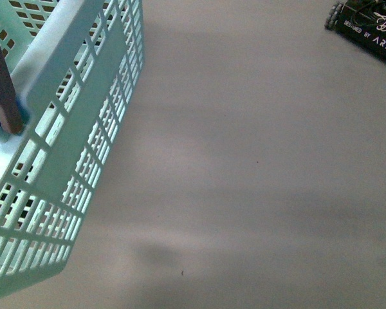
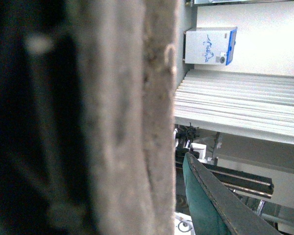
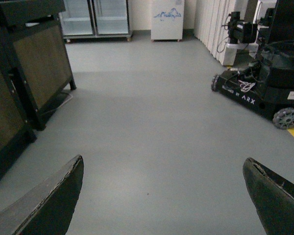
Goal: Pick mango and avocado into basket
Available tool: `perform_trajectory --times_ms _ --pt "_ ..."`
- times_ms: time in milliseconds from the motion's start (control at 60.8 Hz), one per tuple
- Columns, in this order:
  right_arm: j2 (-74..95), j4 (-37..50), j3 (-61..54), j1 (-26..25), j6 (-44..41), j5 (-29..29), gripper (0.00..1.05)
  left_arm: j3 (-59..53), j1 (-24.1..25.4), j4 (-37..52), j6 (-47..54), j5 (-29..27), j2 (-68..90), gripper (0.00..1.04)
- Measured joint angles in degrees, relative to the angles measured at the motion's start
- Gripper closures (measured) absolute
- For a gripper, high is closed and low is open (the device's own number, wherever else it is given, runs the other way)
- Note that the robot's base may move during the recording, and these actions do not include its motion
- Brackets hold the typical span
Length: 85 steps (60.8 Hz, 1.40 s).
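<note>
Right gripper [image 3: 162, 164]: jaws spread wide, with only bare grey floor [image 3: 147, 112] between them. It holds and touches nothing. Judged: carried level and ready while the robot looks for fruit; no pick begun.

Left gripper [image 2: 196, 186]: only one dark green finger shows, beside a blurred grey-beige mass that fills the view. Cannot tell the jaw gap, nor what the mass is.

Light turquoise slotted plastic basket [image 1: 83, 129]: front view, 9 o'clock down to 7 o'clock, tilted, with its brown swing handle [image 1: 3, 84] at 10 o'clock. Judged: kept close on the robot's left so fruit can be dropped in. Its inside is mostly out of frame.

Smooth yellow-orange oval mango and dull dark green oval avocado: in no view.

Black wheeled ARX-marked base [image 1: 370, 26]: 1 o'clock, well apart from the basket.
</note>
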Motion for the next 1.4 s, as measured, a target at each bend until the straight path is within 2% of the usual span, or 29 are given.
perform_trajectory --times_ms 1398 --pt "0.0 0.0 0.0 0.0 0.0 0.0 0.09 0.1 0.0 0.0 0.1 0.0 0.0 0.75"
